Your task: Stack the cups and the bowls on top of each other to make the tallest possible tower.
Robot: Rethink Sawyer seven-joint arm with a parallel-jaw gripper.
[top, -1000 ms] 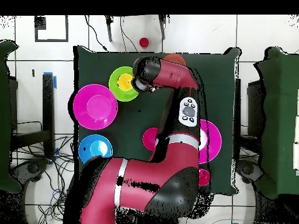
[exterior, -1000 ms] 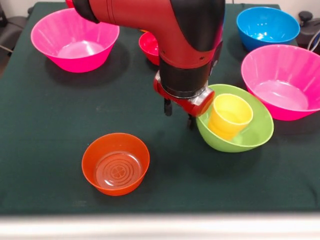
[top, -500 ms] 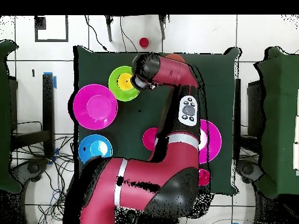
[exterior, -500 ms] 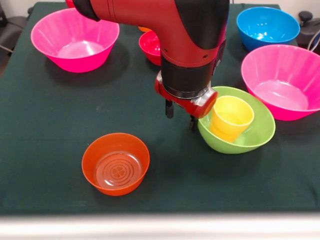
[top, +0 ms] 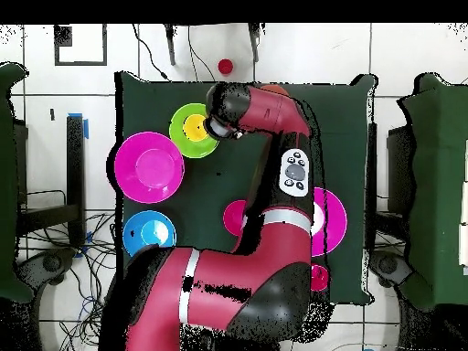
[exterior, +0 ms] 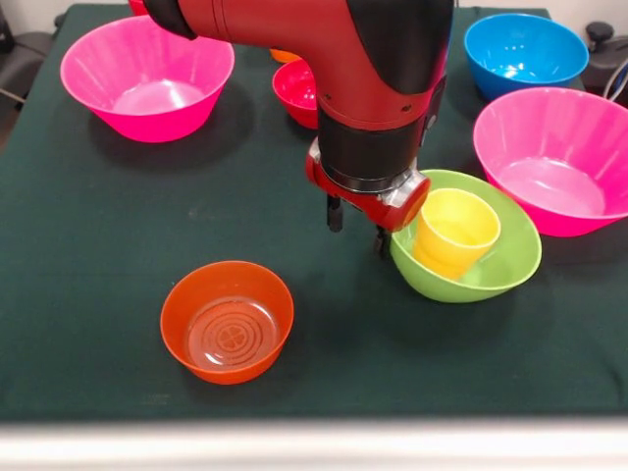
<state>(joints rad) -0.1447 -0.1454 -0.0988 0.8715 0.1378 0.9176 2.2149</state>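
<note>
My gripper is open and empty, low over the cloth. Its right finger stands just outside the left rim of the lime-green bowl; I cannot tell if it touches. A yellow cup leans inside that bowl. The small orange bowl with a ringed bottom sits upright and alone at the front left. In the overhead view the arm's wrist hides the gripper beside the lime-green bowl with the yellow cup; a sliver of the orange bowl shows past the arm.
Hot-pink bowls stand at the back left and the right. A blue bowl is at the back right. A small crimson bowl and a bit of an orange cup sit behind the arm.
The gripper has shifted slightly right. The lime-green bowl with the yellow cup has slid a little right and sits less tilted than before. The orange bowl has not moved.
</note>
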